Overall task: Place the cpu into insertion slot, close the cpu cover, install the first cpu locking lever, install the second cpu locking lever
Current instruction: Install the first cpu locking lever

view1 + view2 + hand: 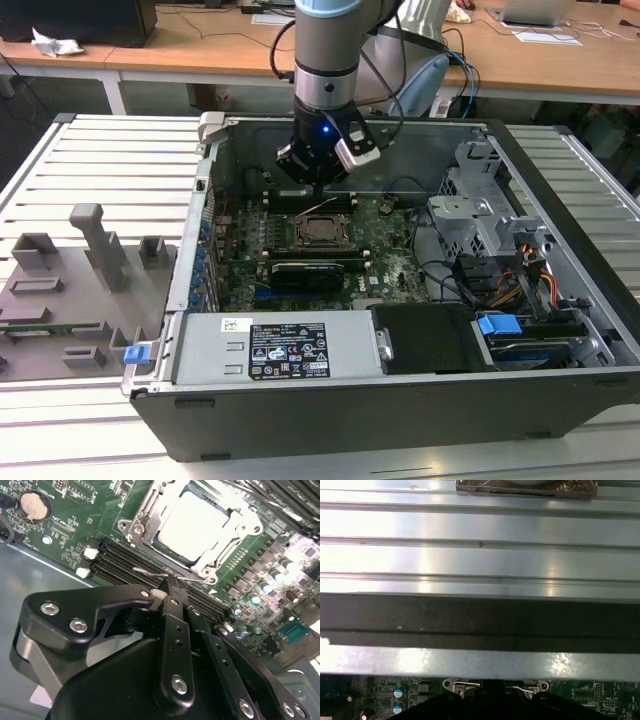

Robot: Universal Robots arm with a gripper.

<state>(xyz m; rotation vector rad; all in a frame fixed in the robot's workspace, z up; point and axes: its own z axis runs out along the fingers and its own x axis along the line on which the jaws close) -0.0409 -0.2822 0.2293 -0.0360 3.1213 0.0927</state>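
Setting: ribbed aluminium workbench (pixel 100 160) with an open desktop computer case (pixel 400 400) lying on its side; wooden desks (pixel 200 50) run behind it.
Beside case: grey fixture tray (pixel 60 300) with upright holders, on the exterior view's left.
Case contents: green motherboard (pixel 390 265), one grey power supply (pixel 285 350) along the near wall, a metal drive cage (pixel 480 215), one blue tab (pixel 500 325) and a bundle of coloured cables (pixel 530 275) toward the exterior view's right.
Arm: one Universal Robots arm, reaching down into the case from above.
Gripper: gripper (pixel 318 185) hangs just behind the socket in the exterior view; in the second wrist view its black fingers (pixel 172 630) look pressed together at the tips, right at a thin wire lever (pixel 150 573) by the socket edge. Cannot tell whether the lever is pinched.
Cpu: one cpu (pixel 192 525), pale metal top, seated flat inside the insertion slot (pixel 322 232).
Cpu cover: cpu cover (pixel 145 517) lies down around the chip as a silver frame, chip visible through its window.
Levers: one thin wire lever stands angled up off the socket in the exterior view.
Second wrist view extras: one coin cell battery (pixel 35 506), black memory slots (pixel 125 562) between gripper and socket, rows of small capacitors (pixel 260 592).
First wrist view: bench ribs (pixel 480 555), dark case wall (pixel 480 622), a strip of motherboard and silver socket hardware (pixel 495 685) just past the gripper's black body.
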